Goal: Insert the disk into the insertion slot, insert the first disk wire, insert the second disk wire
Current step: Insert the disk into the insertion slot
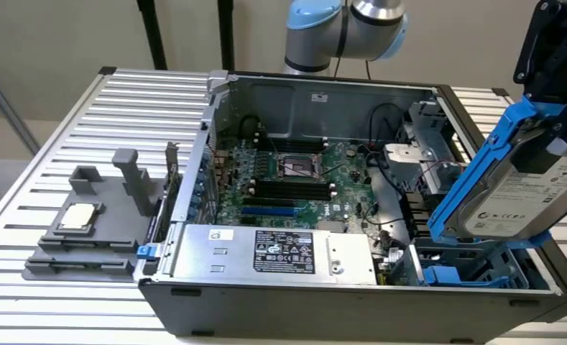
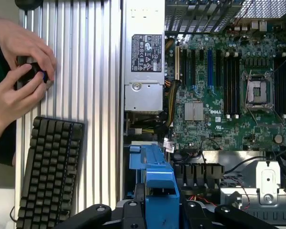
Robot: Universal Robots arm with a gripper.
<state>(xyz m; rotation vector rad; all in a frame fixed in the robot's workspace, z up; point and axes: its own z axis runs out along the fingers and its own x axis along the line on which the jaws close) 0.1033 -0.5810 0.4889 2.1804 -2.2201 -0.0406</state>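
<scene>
Gripper [image 2: 160,210] is clamped on the disk [image 1: 527,194], held high at the exterior view's right with open air around it. The slot [image 1: 461,275] sits below, apart. The disk tilts, long axis steeply upright, label outward. The wrist view adds hands [image 2: 19,71] and a keyboard [image 2: 50,171] beside the case [image 1: 360,309].

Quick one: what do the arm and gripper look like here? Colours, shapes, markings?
The arm has rounded silver-grey joint housings with light blue end caps. The gripper is matte black, built of angular linkage bars with round pivot bolts. I can read no markings on either.
</scene>
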